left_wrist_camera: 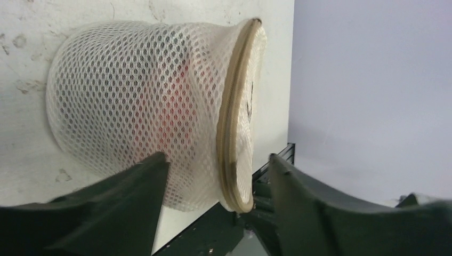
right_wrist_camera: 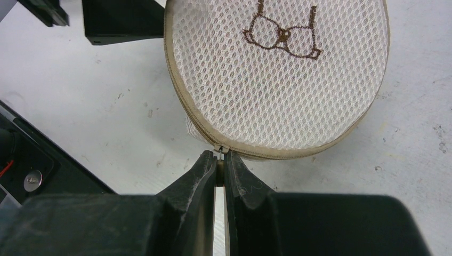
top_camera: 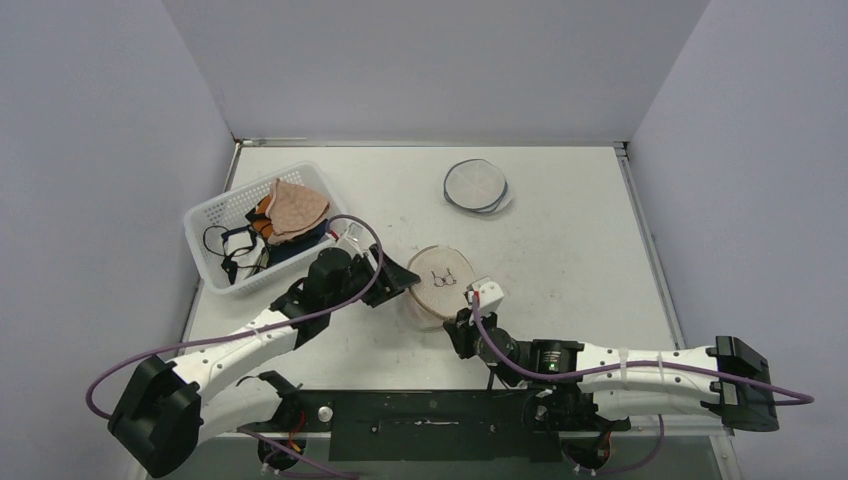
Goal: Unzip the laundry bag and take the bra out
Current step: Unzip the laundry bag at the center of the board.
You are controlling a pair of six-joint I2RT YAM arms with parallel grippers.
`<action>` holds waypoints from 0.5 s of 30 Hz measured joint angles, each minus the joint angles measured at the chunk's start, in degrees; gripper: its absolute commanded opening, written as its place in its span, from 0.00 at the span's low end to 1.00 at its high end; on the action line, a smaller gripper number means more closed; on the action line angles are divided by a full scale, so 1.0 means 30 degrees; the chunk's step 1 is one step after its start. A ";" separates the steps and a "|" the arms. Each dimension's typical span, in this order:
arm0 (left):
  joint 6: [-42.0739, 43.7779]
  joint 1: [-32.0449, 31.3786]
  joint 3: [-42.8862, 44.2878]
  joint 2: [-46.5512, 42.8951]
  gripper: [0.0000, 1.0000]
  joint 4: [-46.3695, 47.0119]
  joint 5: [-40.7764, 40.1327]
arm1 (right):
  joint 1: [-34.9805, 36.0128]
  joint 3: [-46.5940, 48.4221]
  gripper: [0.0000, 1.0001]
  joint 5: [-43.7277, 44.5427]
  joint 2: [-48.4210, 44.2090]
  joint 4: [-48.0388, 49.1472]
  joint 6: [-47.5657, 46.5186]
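Inside the laundry bag (top_camera: pixel 437 285) the bra (left_wrist_camera: pixel 173 101) shows only as a dim reddish patch behind the white mesh in the left wrist view; its shape cannot be made out. From above, the bag's near edge shows mostly clear between the grippers. The zipper pull (right_wrist_camera: pixel 219 151) is mostly buried between the fingers of the right gripper (right_wrist_camera: pixel 219 165), which is clamped tight on it at the bag's near rim; only its top by the slider peeks out. The left gripper (left_wrist_camera: pixel 216 176) is spread wide, its jaws standing either side of the bag's tan rim; whether they touch the mesh cannot be told.

The bag sits near the middle of the table (top_camera: pixel 570 250), round and puffed, a brown stitched bra outline (right_wrist_camera: pixel 282 34) on its top face, the zip closed wherever it shows. The white basket (top_camera: pixel 200 225) at the far left holds a peach garment (top_camera: pixel 297 207) and tangled black straps (top_camera: pixel 235 250). A flat grey-rimmed mesh disc (top_camera: pixel 477 186) lies well apart, farther back
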 measured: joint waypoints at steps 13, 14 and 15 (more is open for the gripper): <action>-0.1209 -0.2798 -0.1333 -0.7978 0.74 -0.4947 -0.2841 | 0.0036 0.0109 0.05 -0.0532 0.0750 0.0561 -0.0393; -0.1421 -0.3315 -0.1515 -0.7876 0.73 -0.4918 -0.3228 | 0.0044 0.0160 0.05 -0.0605 0.0933 0.0634 -0.0459; -0.1749 -0.3891 -0.1661 -0.7570 0.71 -0.4838 -0.3679 | 0.0058 0.0226 0.05 -0.0699 0.1158 0.0714 -0.0510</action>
